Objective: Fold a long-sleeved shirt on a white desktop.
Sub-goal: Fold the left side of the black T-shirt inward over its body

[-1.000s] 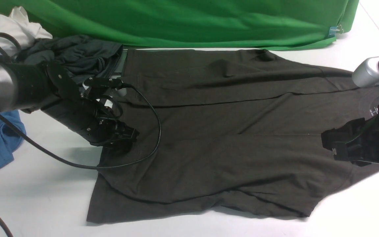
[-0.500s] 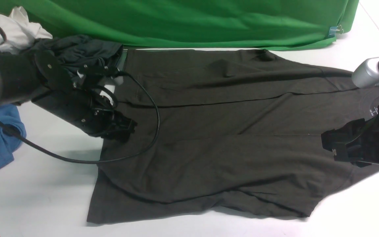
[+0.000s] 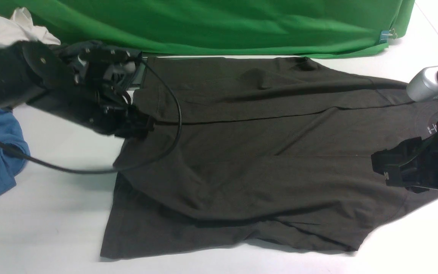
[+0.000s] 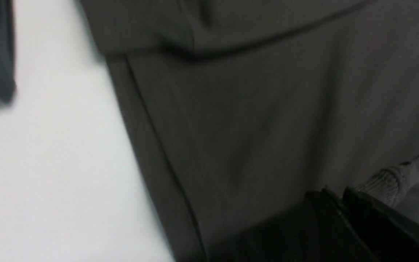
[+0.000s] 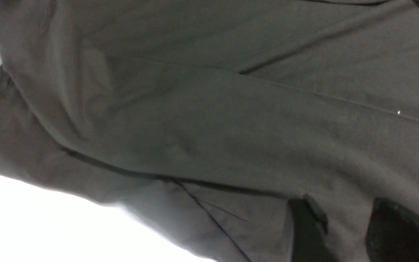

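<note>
Lifted farther back, the left tool (image 3: 143, 127) pinches the long-sleeved shirt (image 3: 264, 152); right tool (image 3: 384, 167) stands spread.

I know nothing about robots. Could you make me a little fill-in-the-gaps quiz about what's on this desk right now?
1. The shirt lies spread on a ___ desktop.
2. Behind it hangs a ___ backdrop.
3. The ___ pincer is shut on the shirt.

Missing words: white; green; left.
</note>
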